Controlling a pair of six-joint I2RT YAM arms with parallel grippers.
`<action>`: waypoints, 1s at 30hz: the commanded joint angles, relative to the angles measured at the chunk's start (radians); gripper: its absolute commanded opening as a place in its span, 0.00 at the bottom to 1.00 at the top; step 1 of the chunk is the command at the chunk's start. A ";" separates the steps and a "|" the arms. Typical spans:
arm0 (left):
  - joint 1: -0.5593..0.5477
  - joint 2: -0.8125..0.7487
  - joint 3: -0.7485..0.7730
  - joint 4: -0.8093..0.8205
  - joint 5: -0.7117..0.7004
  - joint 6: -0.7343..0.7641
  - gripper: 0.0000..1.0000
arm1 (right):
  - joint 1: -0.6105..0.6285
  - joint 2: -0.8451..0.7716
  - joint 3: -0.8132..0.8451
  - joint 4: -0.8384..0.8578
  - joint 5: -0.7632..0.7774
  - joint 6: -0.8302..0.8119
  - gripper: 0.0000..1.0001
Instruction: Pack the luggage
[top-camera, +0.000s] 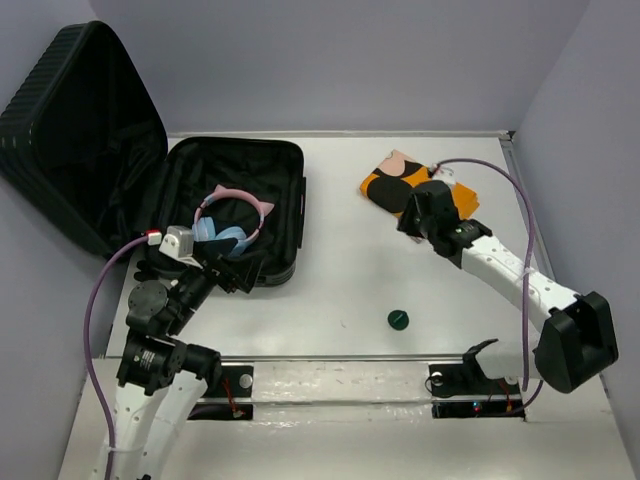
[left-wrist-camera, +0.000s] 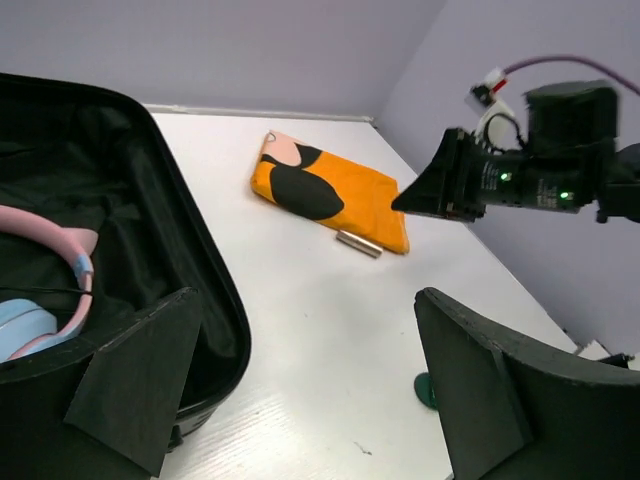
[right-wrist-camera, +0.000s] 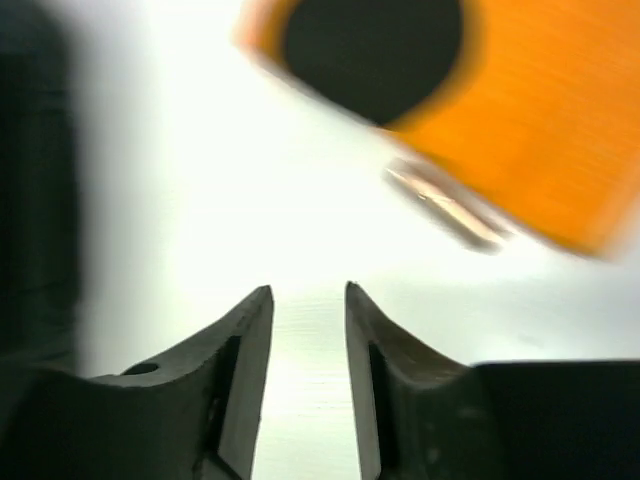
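Note:
The luggage (top-camera: 285, 190) is a large black ribbed suitcase lying open at the left, its lid (top-camera: 80, 120) propped up on its left. Pink and blue headphones (top-camera: 232, 215) lie in its lined base and also show in the left wrist view (left-wrist-camera: 60, 260). My left gripper (top-camera: 228, 272) is wide open and empty at the suitcase's near right corner (left-wrist-camera: 215, 300). An orange and black folded cloth (top-camera: 395, 180) lies at the back right with a small metal tube (left-wrist-camera: 358, 243) beside it. My right gripper (top-camera: 410, 220) hovers at the cloth's near edge, its jaws slightly apart and empty (right-wrist-camera: 308, 290).
A small green cap (top-camera: 399, 319) lies on the white table in front, between the arms, and shows in the left wrist view (left-wrist-camera: 425, 388). Purple walls close in the table at the back and both sides.

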 joint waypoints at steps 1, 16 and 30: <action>-0.003 0.083 0.008 0.081 0.144 0.013 0.99 | -0.168 -0.036 -0.177 -0.037 -0.057 -0.021 0.47; 0.001 0.115 -0.004 0.092 0.207 0.017 0.99 | -0.250 0.453 0.281 -0.272 -0.085 -0.334 0.61; 0.001 0.100 -0.004 0.092 0.202 0.019 0.99 | -0.269 0.623 0.314 -0.292 -0.132 -0.351 0.58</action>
